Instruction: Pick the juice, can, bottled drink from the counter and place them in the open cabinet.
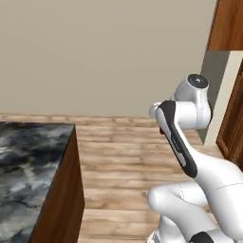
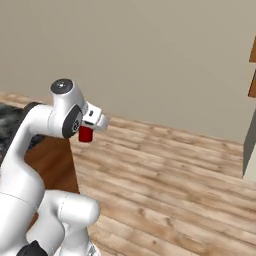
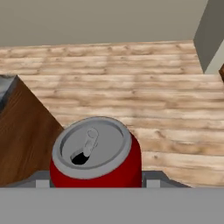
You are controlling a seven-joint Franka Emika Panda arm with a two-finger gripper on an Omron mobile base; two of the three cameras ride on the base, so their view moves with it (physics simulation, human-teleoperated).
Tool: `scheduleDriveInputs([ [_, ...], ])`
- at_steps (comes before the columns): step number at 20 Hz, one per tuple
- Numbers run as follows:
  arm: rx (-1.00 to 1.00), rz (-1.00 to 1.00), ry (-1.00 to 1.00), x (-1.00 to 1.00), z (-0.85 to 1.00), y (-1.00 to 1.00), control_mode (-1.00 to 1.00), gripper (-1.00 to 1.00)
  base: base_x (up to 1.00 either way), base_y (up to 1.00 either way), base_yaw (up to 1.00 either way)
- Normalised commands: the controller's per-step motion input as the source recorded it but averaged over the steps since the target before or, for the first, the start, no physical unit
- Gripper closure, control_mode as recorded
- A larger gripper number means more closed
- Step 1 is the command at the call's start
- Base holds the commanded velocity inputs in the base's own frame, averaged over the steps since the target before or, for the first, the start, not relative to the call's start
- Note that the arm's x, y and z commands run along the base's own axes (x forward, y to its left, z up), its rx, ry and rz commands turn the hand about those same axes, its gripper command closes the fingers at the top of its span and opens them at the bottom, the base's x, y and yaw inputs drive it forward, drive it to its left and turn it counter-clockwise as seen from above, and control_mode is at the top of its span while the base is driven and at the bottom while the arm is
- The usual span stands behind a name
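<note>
The red can (image 3: 96, 153) with its silver top sits between my gripper's fingers in the hand view, held over the wooden floor. From the right base view the can (image 2: 85, 134) hangs below my gripper (image 2: 87, 131), well above the floor and off the counter's end. In the left base view a sliver of the can (image 1: 162, 130) peeks from behind the forearm. The marbled counter (image 1: 28, 152) lies at the lower left. A reddish-brown cabinet (image 1: 232, 118) edge stands at the far right. The juice and the bottled drink are out of view.
Bare wooden floor (image 2: 165, 175) spreads between the counter and the cabinet side. A beige wall (image 1: 104, 52) closes the back. A grey-white panel (image 1: 219, 90) stands beside the cabinet. The counter's brown end panel (image 3: 22, 135) is close at the hand's left.
</note>
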Motion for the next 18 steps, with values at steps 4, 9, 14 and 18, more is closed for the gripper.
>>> scheduleDriveInputs([
  [4, 0.0, 0.0, 0.0, 0.0, 0.0, 0.0, 1.0, 1.0, 1.0, 0.0, -0.32],
  [9, 0.0, 0.0, 0.0, 0.0, 0.0, 0.0, 1.0, 1.0, 1.0, 0.0, -0.15],
  [14, 0.0, 0.0, 0.0, 0.0, 0.0, 0.0, 1.0, 1.0, 1.0, 0.0, -0.16],
  [18, 0.0, 0.0, 0.0, 0.0, 0.0, 0.0, 1.0, 1.0, 1.0, 0.0, -0.17],
])
